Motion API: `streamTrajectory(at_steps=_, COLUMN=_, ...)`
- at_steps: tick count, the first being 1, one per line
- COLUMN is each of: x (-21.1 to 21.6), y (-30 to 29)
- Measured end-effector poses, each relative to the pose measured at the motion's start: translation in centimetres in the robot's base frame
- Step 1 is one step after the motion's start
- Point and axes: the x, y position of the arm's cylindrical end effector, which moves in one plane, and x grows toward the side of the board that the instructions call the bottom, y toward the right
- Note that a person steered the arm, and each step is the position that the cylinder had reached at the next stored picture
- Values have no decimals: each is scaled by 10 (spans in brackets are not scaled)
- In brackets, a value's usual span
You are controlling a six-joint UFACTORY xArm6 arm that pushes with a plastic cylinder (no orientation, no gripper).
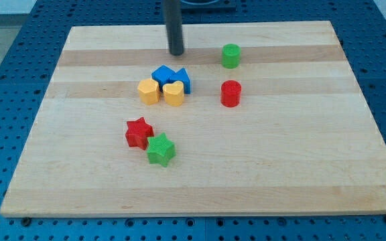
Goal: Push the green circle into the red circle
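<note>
The green circle stands near the view's top, right of centre. The red circle stands just below it, with a small gap between them. My tip is on the board at the view's top, left of the green circle and about level with it, with bare board between them. It is above the blue blocks and touches no block.
Two blue blocks sit together with a yellow hexagon and a yellow heart just below them. A red star and a green star touch lower left. The wooden board lies on a blue pegboard.
</note>
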Motion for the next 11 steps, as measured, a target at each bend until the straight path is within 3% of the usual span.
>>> streamTrajectory(at_steps=2, x=-8, y=90)
streamTrajectory(at_steps=4, x=0, y=96)
streamTrajectory(at_steps=9, x=164, y=66)
streamTrajectory(at_steps=11, x=114, y=67)
